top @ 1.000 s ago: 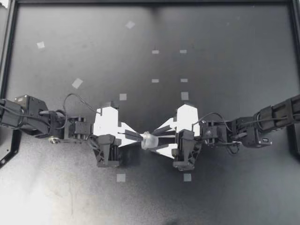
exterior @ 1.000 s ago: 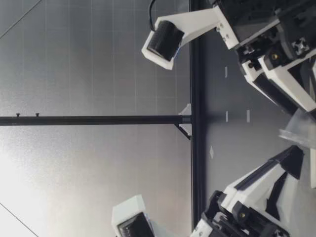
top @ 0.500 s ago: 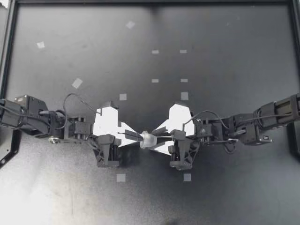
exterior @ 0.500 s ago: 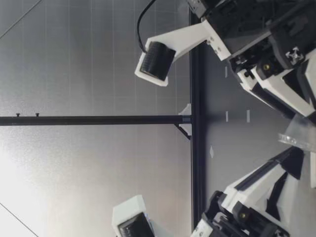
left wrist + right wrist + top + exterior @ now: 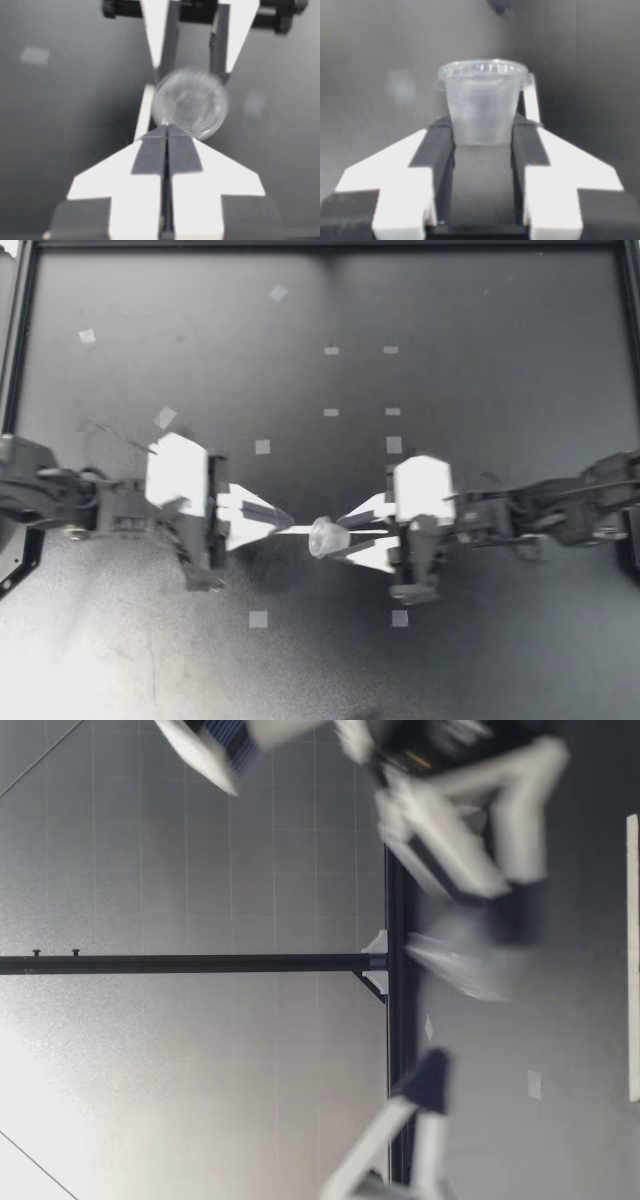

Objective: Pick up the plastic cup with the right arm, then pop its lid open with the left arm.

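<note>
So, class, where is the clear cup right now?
In the top view the cup is near the middle of the table, gripped by the right hand, with the shut left hand close on its other side.

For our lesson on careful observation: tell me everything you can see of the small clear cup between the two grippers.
The small clear plastic cup is translucent and tapered, with a clear lid fitted on its wider end. It is held sideways, the lid facing my left gripper. My right gripper is shut on its narrower body, with dark pads on two sides. My left gripper's shut fingertips are a small gap away from the lid.
</note>
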